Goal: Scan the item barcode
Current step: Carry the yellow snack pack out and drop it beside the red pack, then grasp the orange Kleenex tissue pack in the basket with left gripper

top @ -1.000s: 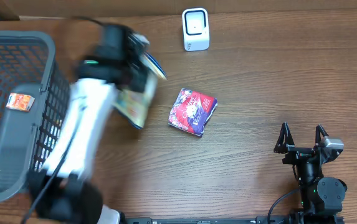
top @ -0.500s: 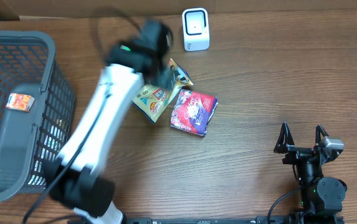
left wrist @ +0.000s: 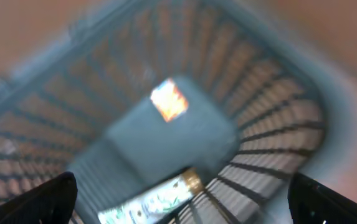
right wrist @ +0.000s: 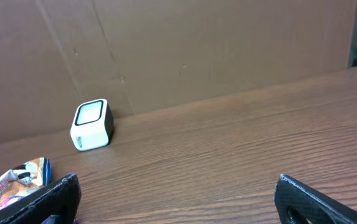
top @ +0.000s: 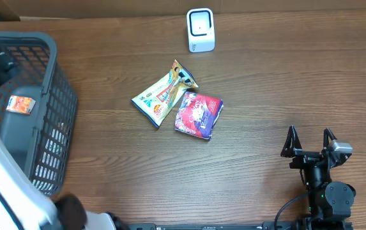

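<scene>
Now, yellow snack packet (top: 163, 93) well apart from left tool (left wrist: 179, 182), spread wide, over basket (top: 50, 128)

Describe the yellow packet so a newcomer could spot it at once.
Start at the white scanner at the far edge of the table. Just nearer, two packets lie touching; the yellow packet is the one on the basket side. It is long and slanted, while the purple packet is squarish.
</scene>
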You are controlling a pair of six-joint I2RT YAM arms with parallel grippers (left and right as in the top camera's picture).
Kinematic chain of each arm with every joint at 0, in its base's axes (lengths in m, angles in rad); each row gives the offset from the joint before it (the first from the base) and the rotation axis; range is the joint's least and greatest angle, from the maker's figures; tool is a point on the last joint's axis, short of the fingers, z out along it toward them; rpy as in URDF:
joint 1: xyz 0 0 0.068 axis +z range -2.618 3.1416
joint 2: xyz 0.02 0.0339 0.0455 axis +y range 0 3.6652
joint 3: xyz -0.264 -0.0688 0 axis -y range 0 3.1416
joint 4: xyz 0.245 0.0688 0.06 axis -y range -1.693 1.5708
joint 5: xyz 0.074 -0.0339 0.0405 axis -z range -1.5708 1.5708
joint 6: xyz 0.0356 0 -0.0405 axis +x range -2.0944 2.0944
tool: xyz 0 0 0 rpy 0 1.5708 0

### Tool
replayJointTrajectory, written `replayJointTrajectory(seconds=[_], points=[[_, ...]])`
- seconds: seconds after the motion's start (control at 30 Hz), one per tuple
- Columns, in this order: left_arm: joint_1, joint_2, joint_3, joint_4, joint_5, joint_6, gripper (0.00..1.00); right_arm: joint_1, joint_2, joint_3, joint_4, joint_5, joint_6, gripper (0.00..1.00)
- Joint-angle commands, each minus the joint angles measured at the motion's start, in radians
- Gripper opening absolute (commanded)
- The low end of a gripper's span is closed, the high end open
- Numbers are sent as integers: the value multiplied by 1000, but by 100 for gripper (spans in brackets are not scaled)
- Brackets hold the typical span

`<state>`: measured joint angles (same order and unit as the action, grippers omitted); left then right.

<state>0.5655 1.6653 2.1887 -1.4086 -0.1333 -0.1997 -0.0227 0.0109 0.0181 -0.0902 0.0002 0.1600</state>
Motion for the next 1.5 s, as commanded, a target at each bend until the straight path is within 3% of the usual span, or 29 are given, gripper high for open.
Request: replayJointTrajectory(seconds=[0.0,0.23,0.4,0.7,1.0,1.43,1.47], points=[[89,69,-153,69,121,-61,100,6,-8,-10,6,-2,-3,100],[76,78,-552,451,0,-98,100,6,-8,-10,6,-2,-3,100],[70,78,-784,711,-68,-193,99,6,-8,-10,6,-2,-3,100],[69,84,-1019,1123,-111,-228,100,6,-8,-10,6,-2,-3,100],[69,198,-1028,1280,-111,-266,100,6,-8,-10,6,-2,-3,100],[69,342,-1027,1382,-105,-275,100,6,-8,-10,6,-2,-3,100],[69,342,-1027,1384,-104,-275,96,6,-8,-10,6,-2,-3,100]])
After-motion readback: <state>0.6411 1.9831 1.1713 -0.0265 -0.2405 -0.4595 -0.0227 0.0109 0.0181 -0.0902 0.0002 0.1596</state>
